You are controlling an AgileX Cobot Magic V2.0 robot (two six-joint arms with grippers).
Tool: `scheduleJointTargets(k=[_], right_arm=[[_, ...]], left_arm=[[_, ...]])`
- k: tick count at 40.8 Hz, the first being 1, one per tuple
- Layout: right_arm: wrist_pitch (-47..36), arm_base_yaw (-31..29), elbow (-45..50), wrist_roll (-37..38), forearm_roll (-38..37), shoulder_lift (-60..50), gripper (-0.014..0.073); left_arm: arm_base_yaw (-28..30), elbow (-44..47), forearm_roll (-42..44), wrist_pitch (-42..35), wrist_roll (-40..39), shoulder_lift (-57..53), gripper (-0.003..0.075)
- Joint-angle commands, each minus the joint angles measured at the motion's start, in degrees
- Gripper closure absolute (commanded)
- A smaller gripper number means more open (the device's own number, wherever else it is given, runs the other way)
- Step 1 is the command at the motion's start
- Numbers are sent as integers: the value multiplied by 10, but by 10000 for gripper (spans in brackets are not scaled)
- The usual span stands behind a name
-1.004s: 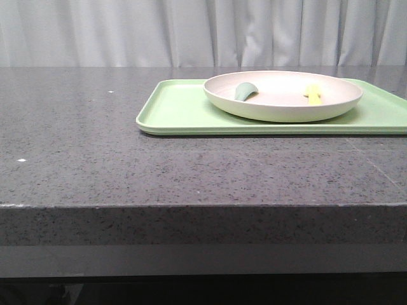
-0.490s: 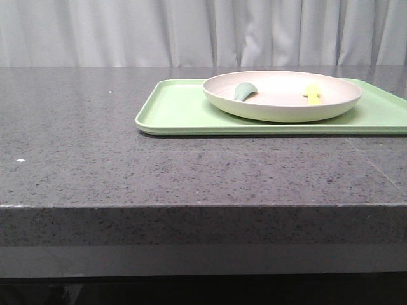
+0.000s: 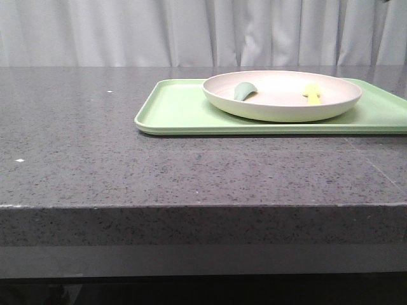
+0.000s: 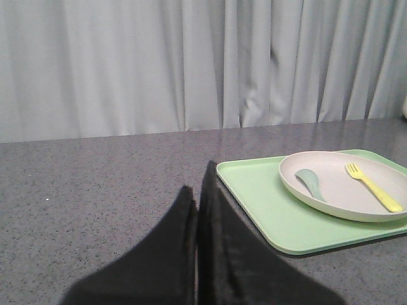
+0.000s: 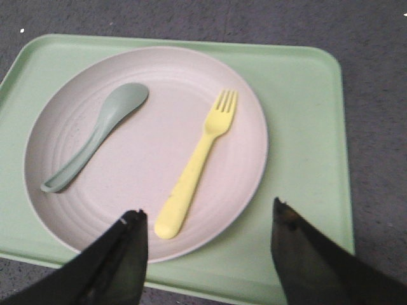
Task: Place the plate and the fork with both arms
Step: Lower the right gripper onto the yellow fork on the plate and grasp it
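The cream plate [image 3: 280, 114] rests on a light-green tray [image 3: 184, 111] at the back right of the table. The pale-yellow fork [image 3: 312, 93] lies in the plate on its right side. Only a dark tip of my right gripper shows in the front view, at the top right edge. My right gripper [image 5: 208, 213] is open and empty, held above the near rim of the plate [image 5: 146, 165], with the handle end of the fork [image 5: 194, 168] between its fingers' lines. My left gripper [image 4: 198, 184] is shut and empty, above the bare table left of the tray [image 4: 267, 203]. The plate [image 4: 337, 194] and fork [image 4: 374, 187] lie beyond it.
A grey-green spoon [image 3: 244, 91] lies in the plate's left side; it also shows in the right wrist view [image 5: 95, 136] and the left wrist view [image 4: 310, 183]. The dark speckled tabletop [image 3: 95, 146] stretches left and in front of the tray. A grey curtain hangs behind.
The tray and plate sit a few pixels further left in the front view. A dark gripper tip has come in at the top right edge, and a shadow has fallen on the tray's right part.
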Motion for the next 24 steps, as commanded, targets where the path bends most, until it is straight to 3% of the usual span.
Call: scheduleJointTargets(k=[1,8,24], right_arm=[[-16,26,-56,0,6,38,45],[25,46,-135,7,45,129,1],[123,25,-271,71,34,278,1]], left_arm=[[1,-15,-4,-45,-2,6,739],[1,-15,-4,-45,-2,6,739],[1,-15,-4,-45,-2,6,739]])
